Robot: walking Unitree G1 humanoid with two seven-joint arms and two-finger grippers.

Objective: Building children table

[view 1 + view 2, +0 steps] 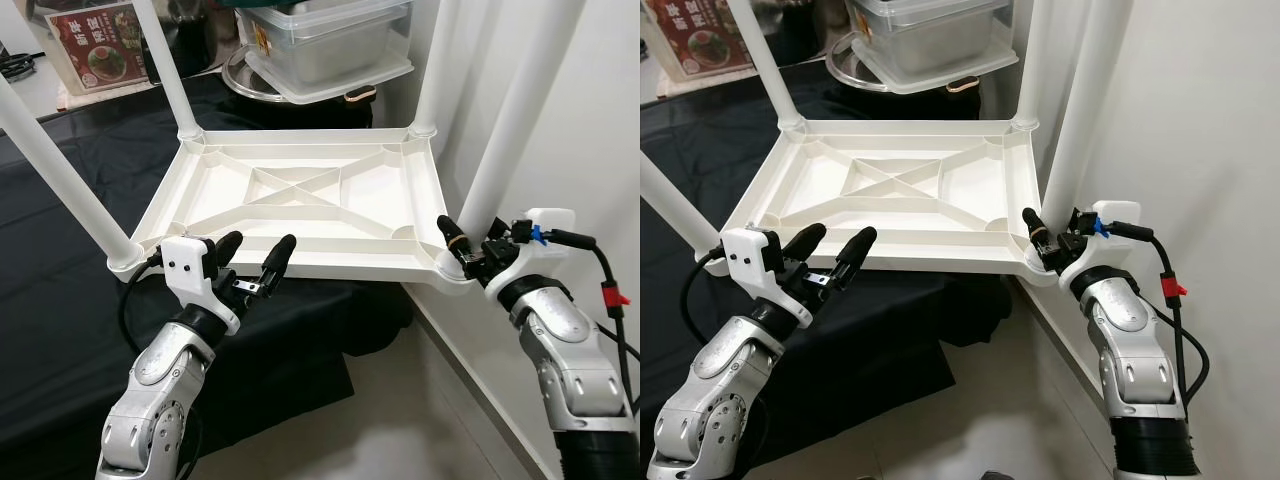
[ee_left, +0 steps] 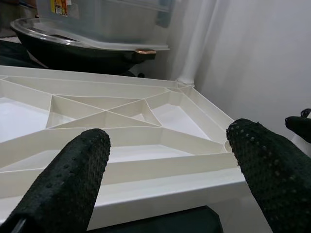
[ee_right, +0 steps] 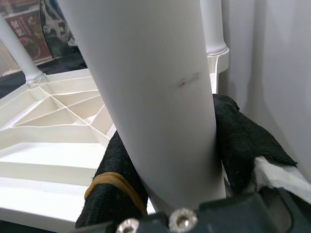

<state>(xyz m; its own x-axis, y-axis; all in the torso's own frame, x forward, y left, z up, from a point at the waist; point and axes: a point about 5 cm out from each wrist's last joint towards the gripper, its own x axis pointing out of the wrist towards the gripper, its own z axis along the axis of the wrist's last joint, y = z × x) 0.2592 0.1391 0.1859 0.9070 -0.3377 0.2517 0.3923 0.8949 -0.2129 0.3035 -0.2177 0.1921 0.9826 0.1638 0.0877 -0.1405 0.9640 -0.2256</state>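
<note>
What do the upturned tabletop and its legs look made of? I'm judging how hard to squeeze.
Upturned tabletop: apparently moulded white plastic, matt-glossy, judging by its thin crossed ribs. Leg in the right end effector: smooth white tube, probably plastic, faintly scuffed; whether it is hollow cannot be seen.

One tabletop point(image 1: 300, 200), four legs point(image 1: 515, 110), two pincers point(image 1: 252, 262), one storage box point(image 1: 325, 45).

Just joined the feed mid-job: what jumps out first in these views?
An upside-down white tabletop with ribbed underside lies on a black-covered surface, white legs standing up from its corners. The right gripper is clamped on the near right leg at its socket, while the left gripper hovers open at the near edge.
</note>
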